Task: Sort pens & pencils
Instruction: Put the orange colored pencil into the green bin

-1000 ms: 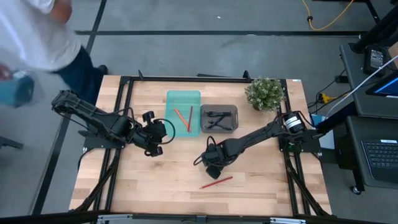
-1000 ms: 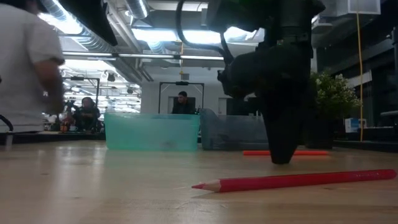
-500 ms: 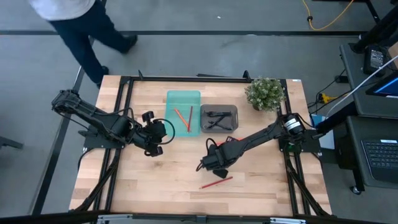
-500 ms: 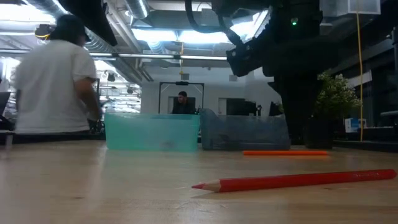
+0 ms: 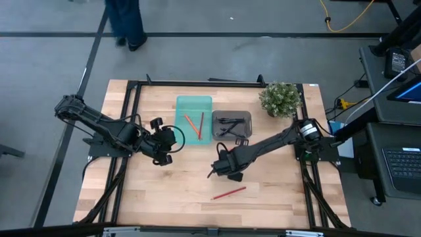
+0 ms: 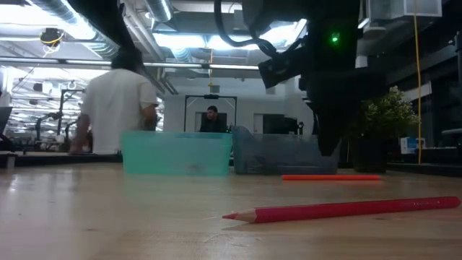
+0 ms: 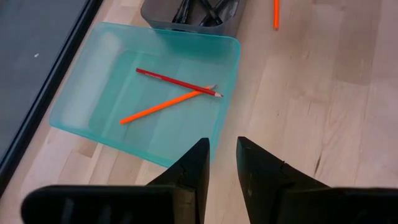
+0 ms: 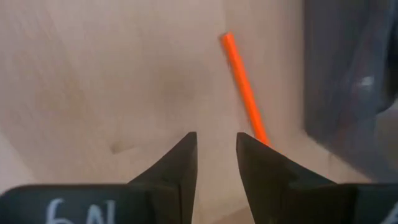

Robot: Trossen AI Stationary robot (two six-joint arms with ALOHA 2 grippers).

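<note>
— What is lying on the pale wooden worktop (image 5: 151,191)?

— A slim red pencil (image 5: 229,193), and a thin orange stick (image 8: 243,87) is lying just beside the smoky grey tray (image 5: 231,126).

— And the right tool (image 5: 222,168)?

— It is hovering narrowly parted, holding nothing, between them. The left tool (image 7: 219,165) is waiting near the translucent teal tray (image 7: 115,99), slightly parted, empty.

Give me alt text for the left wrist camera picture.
A translucent teal plastic tray on a light wooden table holds a red pencil crossed over an orange pencil. The left gripper hangs above the tray's near edge, fingers slightly apart, holding nothing.
</note>
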